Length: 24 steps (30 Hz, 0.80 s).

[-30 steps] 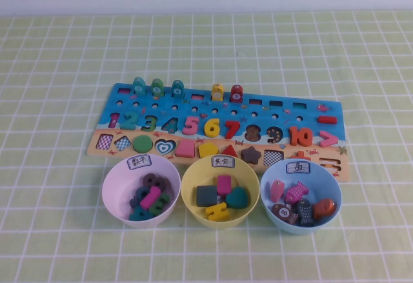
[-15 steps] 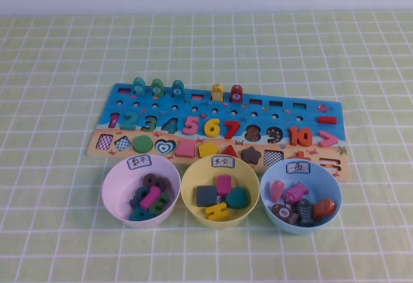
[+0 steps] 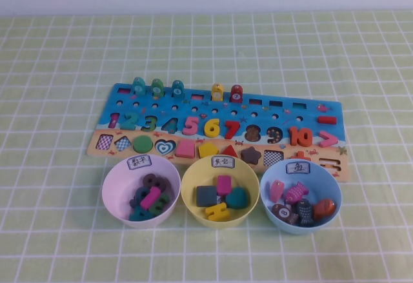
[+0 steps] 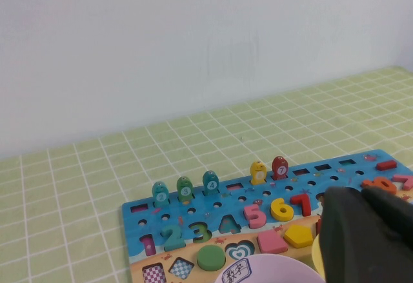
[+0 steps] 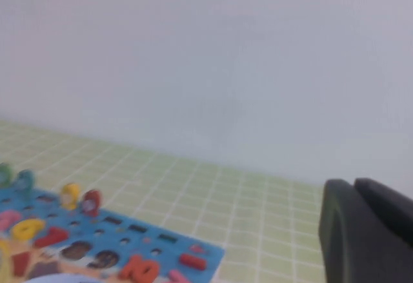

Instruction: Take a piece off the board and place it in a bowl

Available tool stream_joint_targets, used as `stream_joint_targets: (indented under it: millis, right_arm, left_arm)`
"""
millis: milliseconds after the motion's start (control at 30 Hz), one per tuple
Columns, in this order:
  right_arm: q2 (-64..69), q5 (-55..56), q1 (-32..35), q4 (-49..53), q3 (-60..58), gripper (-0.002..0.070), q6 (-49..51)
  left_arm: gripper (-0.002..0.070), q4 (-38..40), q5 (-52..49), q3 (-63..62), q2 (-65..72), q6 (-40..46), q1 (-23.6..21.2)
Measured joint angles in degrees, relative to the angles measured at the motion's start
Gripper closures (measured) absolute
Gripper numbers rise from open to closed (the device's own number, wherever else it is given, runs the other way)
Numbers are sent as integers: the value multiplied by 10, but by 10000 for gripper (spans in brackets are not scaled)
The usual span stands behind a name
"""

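- The small magenta-pink slot for the numeral "1" lies empty at the board's far left end, at nine o'clock from the teal "2". Its long axis runs almost twelve to six, the top leaning slightly toward one o'clock.
- The long blue-and-tan puzzle board lies crosswise on the green checked cloth.
- The pale pink-lilac round plastic bowl stands at six o'clock from that slot, just in front of the board, holding mixed pieces.
- The left gripper hangs near that bowl, fingers closed on nothing.
- The right gripper hovers off the board's right end; it is closed on nothing.
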State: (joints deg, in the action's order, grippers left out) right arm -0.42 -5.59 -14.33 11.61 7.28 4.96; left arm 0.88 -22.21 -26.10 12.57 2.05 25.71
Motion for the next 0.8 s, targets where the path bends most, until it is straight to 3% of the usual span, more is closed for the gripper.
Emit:
stream_joint_targets:
  millis: [167, 400, 800]
  right_arm:
    - [-1, 123, 93, -27, -78, 695, 10]
    - [-1, 141, 123, -64, -87, 695, 12]
    - [-4, -102, 126, -153, -87, 695, -42]
  left_arm:
    - [678, 0, -1, 0, 0, 0, 0]
    - [678, 0, -2, 0, 0, 0, 0]
    - [678, 0, -4, 9, 0, 0, 0]
